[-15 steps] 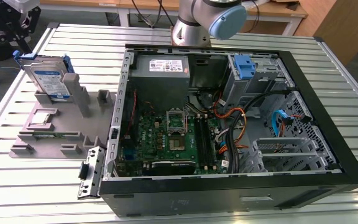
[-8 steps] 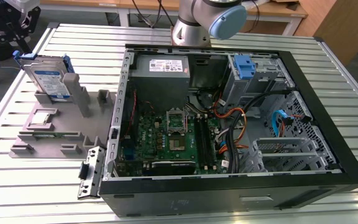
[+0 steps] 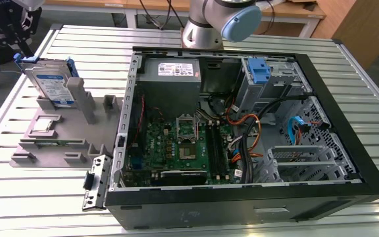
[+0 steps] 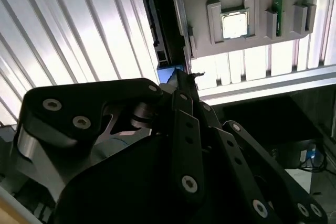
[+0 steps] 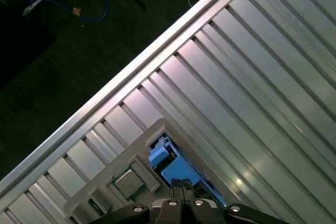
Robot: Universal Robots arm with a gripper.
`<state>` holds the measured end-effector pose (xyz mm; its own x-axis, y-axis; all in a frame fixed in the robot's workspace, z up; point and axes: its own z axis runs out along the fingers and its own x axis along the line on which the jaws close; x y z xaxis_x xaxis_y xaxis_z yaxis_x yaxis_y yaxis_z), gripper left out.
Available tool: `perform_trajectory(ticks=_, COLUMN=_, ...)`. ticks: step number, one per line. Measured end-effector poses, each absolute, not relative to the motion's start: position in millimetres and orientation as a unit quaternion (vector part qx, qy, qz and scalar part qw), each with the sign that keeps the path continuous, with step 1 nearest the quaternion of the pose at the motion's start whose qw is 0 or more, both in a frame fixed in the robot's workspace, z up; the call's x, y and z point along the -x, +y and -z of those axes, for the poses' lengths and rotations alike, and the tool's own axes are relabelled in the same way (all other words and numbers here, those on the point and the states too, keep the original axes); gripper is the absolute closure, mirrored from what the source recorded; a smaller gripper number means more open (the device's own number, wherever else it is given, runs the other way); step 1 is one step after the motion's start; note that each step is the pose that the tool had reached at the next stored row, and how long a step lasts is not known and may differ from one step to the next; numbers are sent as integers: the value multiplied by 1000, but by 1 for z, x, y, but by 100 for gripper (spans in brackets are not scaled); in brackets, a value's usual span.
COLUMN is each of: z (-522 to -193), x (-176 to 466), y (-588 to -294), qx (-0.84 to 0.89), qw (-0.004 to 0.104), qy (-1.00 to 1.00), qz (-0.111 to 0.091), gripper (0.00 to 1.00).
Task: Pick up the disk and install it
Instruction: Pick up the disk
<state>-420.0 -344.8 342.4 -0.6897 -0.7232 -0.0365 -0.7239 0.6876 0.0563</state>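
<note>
Found the silver rectangular hard drive [image 3: 51, 84], white-and-blue label outward and blue rails around it, standing on edge in a grey plastic holder [image 3: 45, 145] on the slatted metal desk [image 3: 45, 197]. Placed it at the exterior view's left, well outside the open black computer case [image 3: 209, 213]. Caught the black robot hand [image 5: 181, 184] poised directly over the drive's blue-railed top edge, fingertips [image 5: 176, 184] pressed together and clamped on nothing. Could not tell whether touching. Spotted a small square silver chip [image 4: 234, 24] lying flat in the same holder, near the drive.
</note>
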Motion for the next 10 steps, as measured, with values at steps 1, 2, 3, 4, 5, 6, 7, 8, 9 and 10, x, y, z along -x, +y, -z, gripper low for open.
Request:
perform_trajectory(ticks=1, z=-342, x=420, y=-345, qx=402, qw=5, qy=915, qz=-33, gripper=90)
perform_trajectory(ticks=2, z=-342, x=420, y=-345, qx=411, qw=5, qy=911, qz=-33, gripper=90)
perform_trajectory(ticks=3, z=-342, x=420, y=-345, qx=419, qw=5, qy=907, qz=-33, gripper=90)
perform_trajectory(ticks=4, z=-342, x=420, y=-345, qx=427, qw=4, qy=904, qz=-33, gripper=90)
perform_trajectory(ticks=5, z=-342, x=420, y=-345, qx=435, qw=4, qy=900, qz=-33, gripper=90)
perform_trajectory(ticks=6, z=-342, x=420, y=-345, qx=443, qw=4, qy=896, qz=-33, gripper=90)
perform_trajectory(ticks=7, z=-342, x=420, y=-345, qx=451, qw=4, qy=892, qz=-33, gripper=90)
perform_trajectory(ticks=8, z=-341, x=420, y=-345, qx=460, qw=3, qy=887, qz=-33, gripper=90)
perform_trajectory(ticks=9, z=-341, x=420, y=-345, qx=468, qw=3, qy=883, qz=-33, gripper=90)
perform_trajectory(ticks=10, z=-341, x=420, y=-345, qx=476, qw=3, qy=879, qz=-33, gripper=90)
